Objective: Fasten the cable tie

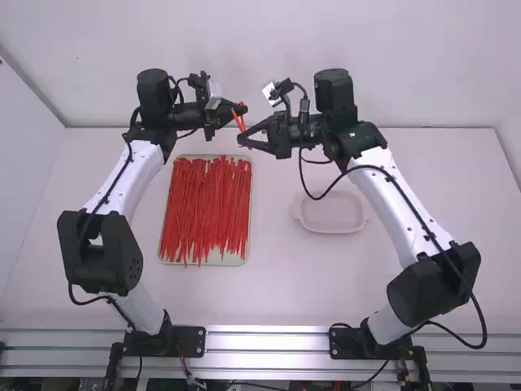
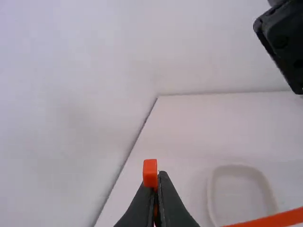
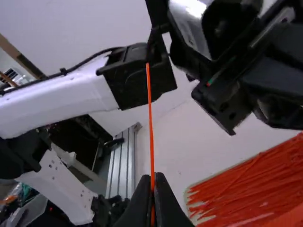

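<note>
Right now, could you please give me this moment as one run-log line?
left hand: shut on cable tie head | right hand: shut on its strap | spare ties: in tray on table

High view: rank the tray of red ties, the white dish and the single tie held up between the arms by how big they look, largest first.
1. tray of red ties, clearly the largest
2. white dish
3. held tie, only a short red sliver of it shows here
</note>
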